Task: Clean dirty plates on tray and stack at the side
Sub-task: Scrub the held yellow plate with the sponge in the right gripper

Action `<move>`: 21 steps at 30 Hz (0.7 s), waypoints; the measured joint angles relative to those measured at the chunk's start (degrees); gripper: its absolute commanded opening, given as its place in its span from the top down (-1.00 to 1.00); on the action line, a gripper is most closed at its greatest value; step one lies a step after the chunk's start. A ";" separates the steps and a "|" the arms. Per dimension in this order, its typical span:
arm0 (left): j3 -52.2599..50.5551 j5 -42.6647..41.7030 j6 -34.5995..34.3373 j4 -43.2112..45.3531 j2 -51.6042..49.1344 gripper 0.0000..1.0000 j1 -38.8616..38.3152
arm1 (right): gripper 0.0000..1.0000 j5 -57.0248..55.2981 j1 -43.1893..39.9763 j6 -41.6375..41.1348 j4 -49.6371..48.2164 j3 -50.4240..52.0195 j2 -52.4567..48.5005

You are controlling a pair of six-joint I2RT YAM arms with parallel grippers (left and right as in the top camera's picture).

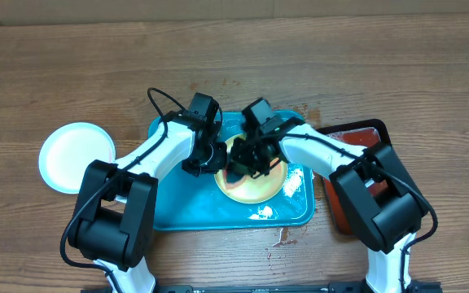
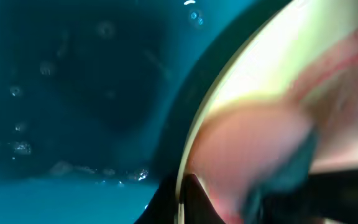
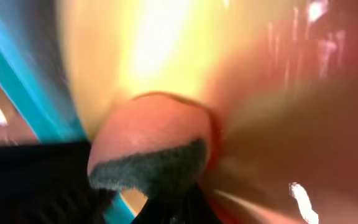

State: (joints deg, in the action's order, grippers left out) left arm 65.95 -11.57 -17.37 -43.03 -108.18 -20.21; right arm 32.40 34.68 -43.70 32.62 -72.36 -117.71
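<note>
A pale yellow plate (image 1: 260, 189) with red-orange smears lies on the turquoise tray (image 1: 177, 213). My left gripper (image 1: 211, 157) is shut on the plate's left rim; in the left wrist view the rim (image 2: 229, 81) runs between my fingertips (image 2: 182, 202), above the tray floor (image 2: 73, 93). My right gripper (image 1: 249, 161) is shut on a pink sponge with a dark scouring side (image 3: 145, 137) and presses it on the plate (image 3: 160, 43); the fingers (image 3: 160, 202) sit just below it. The sponge also shows in the left wrist view (image 2: 253, 149). A pale blue-white plate (image 1: 76, 156) lies on the table to the left.
A smaller black-rimmed red tray (image 1: 357, 138) sits right of the turquoise tray, under my right arm. Wet foam spots (image 1: 264, 213) lie on the tray's front right. The wooden table (image 1: 72, 65) surrounds everything.
</note>
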 measured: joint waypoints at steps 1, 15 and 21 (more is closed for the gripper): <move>0.00 0.00 0.00 0.00 0.00 0.91 0.00 | 0.92 0.66 0.04 -0.22 1.84 -0.07 0.00; 0.33 -0.90 0.00 0.31 -0.35 0.91 -0.22 | 0.92 -0.15 -5.03 -1.51 16.52 -1.16 0.22; 0.52 -2.73 0.00 0.46 -0.68 0.91 -0.81 | 0.92 -6.97 -6.29 -1.33 22.99 -3.91 0.35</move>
State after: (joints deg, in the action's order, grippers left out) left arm 66.48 -14.31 -17.37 -42.57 -108.86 -21.02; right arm 25.43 28.38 -45.04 55.61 -76.27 -117.36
